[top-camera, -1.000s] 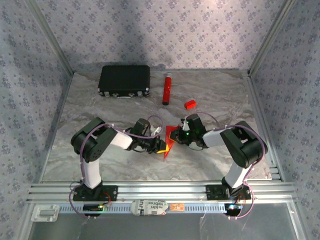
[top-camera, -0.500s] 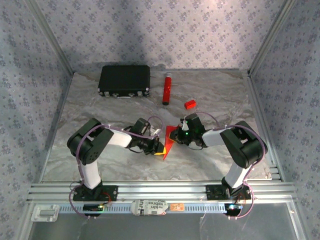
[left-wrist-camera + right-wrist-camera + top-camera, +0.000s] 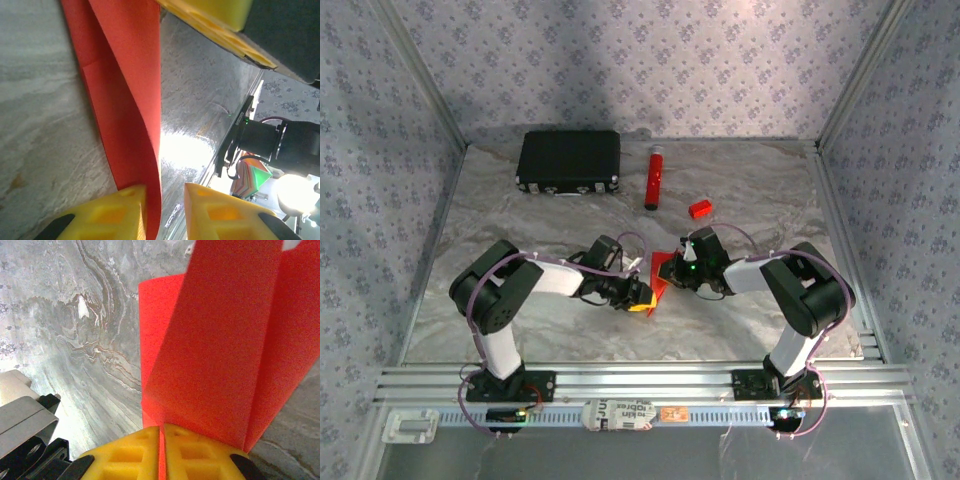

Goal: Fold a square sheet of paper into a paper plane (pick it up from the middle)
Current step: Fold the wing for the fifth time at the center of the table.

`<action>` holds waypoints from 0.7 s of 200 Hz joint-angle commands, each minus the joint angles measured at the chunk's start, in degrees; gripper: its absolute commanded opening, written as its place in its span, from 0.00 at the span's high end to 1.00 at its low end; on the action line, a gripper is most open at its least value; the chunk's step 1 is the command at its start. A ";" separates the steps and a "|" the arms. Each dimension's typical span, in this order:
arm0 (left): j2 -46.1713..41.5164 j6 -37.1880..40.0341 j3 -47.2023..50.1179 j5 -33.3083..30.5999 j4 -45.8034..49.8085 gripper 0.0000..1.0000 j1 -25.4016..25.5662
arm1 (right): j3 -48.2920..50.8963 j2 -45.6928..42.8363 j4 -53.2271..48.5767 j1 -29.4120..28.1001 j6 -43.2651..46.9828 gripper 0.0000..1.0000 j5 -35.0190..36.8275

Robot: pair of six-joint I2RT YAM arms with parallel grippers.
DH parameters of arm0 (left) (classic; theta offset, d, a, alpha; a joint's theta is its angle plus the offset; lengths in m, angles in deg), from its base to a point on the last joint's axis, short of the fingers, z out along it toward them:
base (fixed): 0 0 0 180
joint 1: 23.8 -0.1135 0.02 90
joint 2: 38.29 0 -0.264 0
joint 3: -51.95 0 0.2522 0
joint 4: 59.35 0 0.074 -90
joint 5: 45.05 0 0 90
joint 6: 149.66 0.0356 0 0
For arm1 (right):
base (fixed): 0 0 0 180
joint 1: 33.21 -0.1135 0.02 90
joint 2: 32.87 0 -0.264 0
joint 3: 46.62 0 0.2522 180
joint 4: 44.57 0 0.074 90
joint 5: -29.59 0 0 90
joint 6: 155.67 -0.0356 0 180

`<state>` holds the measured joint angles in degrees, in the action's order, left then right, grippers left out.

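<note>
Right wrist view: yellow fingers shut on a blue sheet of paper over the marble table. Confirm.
Wrong colour: the sheet of paper is red, not blue. The right wrist view shows the yellow fingers shut on it over the marble table.

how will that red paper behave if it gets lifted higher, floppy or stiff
Probably floppy: the red paper bows in a soft curve. Likely very light, since the right gripper holds it up by one pinched edge. Its folds look sharp, so creases should hold.
</note>
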<state>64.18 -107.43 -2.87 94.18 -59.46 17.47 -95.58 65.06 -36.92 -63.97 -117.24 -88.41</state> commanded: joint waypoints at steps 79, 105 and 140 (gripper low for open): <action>-2.23 -4.44 1.12 -6.41 -4.78 0.82 0.20 | 0.53 2.09 -7.10 -0.61 1.29 0.88 4.39; -1.77 -5.01 1.03 -4.83 -5.89 0.93 0.17 | 0.49 2.10 -7.17 -0.70 1.29 0.88 4.54; -0.49 -4.90 0.86 -1.71 -6.04 0.98 0.19 | 0.34 2.37 -7.30 -0.70 1.22 0.87 4.47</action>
<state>63.64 -112.32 -2.37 89.48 -63.90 17.47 -95.91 65.02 -37.58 -64.11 -117.24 -88.17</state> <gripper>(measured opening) 0.042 0.124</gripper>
